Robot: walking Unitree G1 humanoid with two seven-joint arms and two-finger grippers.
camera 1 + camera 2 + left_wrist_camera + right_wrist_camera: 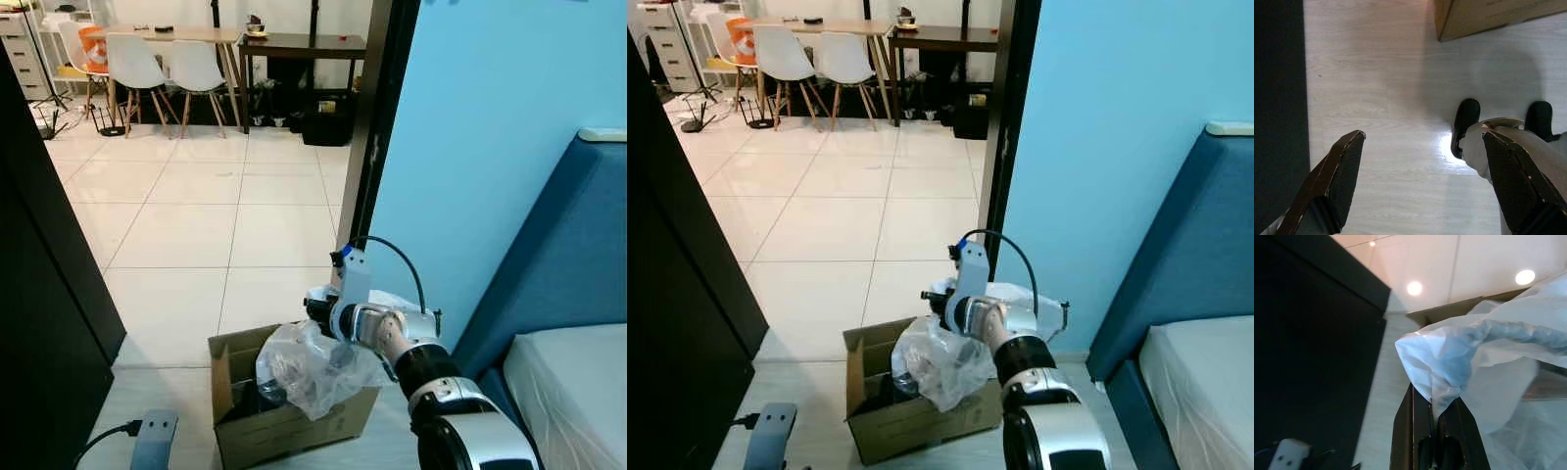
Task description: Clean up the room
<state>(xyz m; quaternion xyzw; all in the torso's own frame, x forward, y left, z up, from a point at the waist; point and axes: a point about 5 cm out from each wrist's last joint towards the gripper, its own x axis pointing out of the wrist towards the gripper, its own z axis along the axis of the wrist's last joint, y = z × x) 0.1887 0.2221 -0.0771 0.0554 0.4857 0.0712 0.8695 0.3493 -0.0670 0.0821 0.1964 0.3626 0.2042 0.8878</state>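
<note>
The right hand (328, 323) reaches out over the cardboard box (284, 416) on the floor (196, 225), its two fingers (1449, 431) pinched together on a fold of the clear plastic bag (313, 367). The bag hangs from that pinch and slumps into the open box, bulging over the near rim. It has no firm long axis; as it hangs, it runs roughly from the pinched top down into the box.

The risk is that the thin fold slips out of the grip, or that on release the bag spills over the rim onto the floor, since part of it already overhangs.

The left hand (1420, 181) hangs idle above the floor, fingers wide apart, holding nothing.
</note>
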